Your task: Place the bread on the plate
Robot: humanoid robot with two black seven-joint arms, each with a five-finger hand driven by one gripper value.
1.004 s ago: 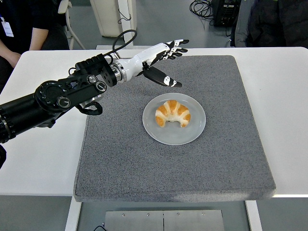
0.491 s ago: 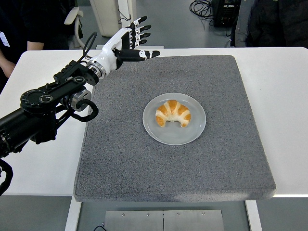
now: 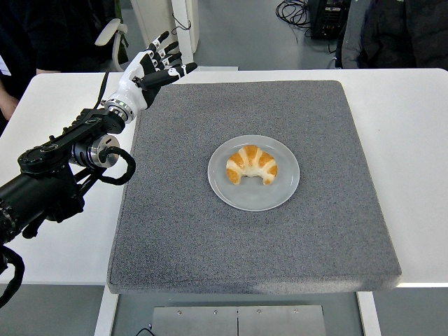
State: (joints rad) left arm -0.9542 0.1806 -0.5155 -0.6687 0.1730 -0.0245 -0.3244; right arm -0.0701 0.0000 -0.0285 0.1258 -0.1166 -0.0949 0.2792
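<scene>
Your left hand, white with black-tipped fingers, has them spread apart and holds nothing; it hovers over the far left corner of the grey felt-like mat, at the table's far edge. Below and to the right of those fingertips, well apart from them, the golden crescent-shaped bread roll lies inside the round pale grey plate, near the plate's middle, its two ends pointing toward the near edge. Nothing touches the roll but the plate.

You can judge the task as done from how things lie: the bread sits fully within the rim, with no part hanging over.

If you need to reseat it, expect it to be light, soft and easily dented, with a flaky crust that sheds crumbs and may feel slightly greasy. Take it across the thick middle of the arch, thumb on one side and fingers on the other, with a gentle close; the thin ends would probably tear or bend.

Beyond the mat is the white table, where your black left arm comes in from the left edge. Your right arm is out of view.
</scene>
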